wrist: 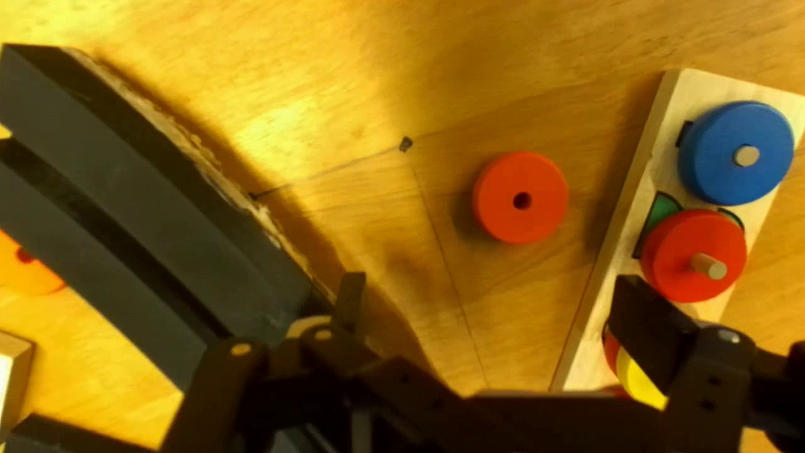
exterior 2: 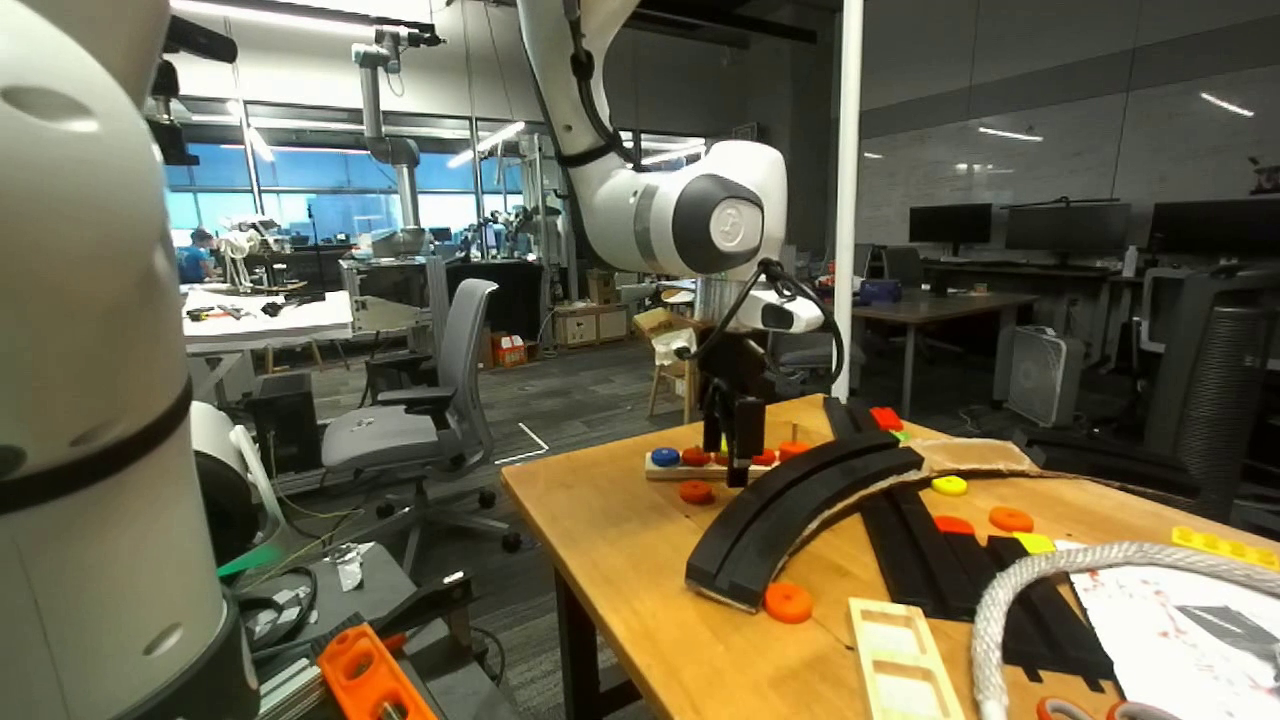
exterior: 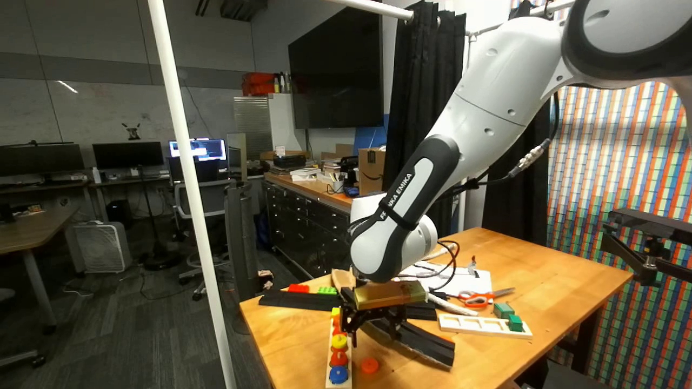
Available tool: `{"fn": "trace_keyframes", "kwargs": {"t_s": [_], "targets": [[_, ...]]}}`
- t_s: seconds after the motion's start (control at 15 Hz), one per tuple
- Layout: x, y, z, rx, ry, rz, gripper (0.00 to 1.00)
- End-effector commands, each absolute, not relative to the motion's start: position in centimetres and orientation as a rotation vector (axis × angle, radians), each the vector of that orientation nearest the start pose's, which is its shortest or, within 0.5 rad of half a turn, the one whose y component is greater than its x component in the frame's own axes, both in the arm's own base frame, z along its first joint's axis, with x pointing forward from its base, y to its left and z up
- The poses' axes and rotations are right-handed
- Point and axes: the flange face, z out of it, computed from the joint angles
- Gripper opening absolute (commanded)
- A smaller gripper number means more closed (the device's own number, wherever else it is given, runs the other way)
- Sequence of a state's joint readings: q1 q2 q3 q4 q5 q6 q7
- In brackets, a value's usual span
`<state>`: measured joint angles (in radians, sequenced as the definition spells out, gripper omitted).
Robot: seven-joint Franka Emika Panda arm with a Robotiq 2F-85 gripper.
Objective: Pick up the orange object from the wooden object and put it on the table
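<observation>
An orange-red disc with a centre hole [wrist: 521, 197] lies flat on the table, beside the wooden peg board. It shows in both exterior views [exterior: 370, 365] [exterior 2: 696, 492]. The pale wooden board [wrist: 635, 182] holds a blue disc [wrist: 736, 153], a red disc [wrist: 693, 255] and a yellow disc [wrist: 640, 382] on pegs. It also shows in both exterior views [exterior: 331, 359] [exterior 2: 662, 470]. An orange disc [exterior 2: 795, 449] sits at the board's far end. My gripper [wrist: 490, 286] is open and empty above the table, one finger over the board, partly hiding its discs. It shows in both exterior views [exterior: 376, 330] [exterior 2: 728, 462].
A curved black track [wrist: 144, 189] lies close to the gripper's other finger. Another orange disc [exterior 2: 788, 603] lies by its end. A wooden tray [exterior: 476, 324], scissors [exterior: 478, 299], white rope [exterior 2: 990, 630] and straight black track [exterior 2: 925, 550] are also on the table.
</observation>
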<state>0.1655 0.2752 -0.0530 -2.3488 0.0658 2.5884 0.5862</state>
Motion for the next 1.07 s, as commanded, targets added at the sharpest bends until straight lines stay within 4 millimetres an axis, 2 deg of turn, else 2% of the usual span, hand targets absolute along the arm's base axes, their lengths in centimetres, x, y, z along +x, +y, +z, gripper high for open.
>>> {"fn": "trace_keyframes", "kwargs": {"t_s": [0.0, 0.27, 0.47, 0.73, 1.0], "targets": [[49.3, 6.3, 25.9, -3.055, 0.813, -0.052, 1.0], [47.2, 6.0, 31.2, -3.055, 0.897, -0.187, 1.0], [45.2, 4.6, 35.1, -3.019, 1.042, -0.281, 1.0], [42.6, 0.8, 39.4, -2.939, 1.207, -0.346, 1.0], [40.5, -4.4, 42.2, -2.879, 1.284, -0.372, 1.0]]}}
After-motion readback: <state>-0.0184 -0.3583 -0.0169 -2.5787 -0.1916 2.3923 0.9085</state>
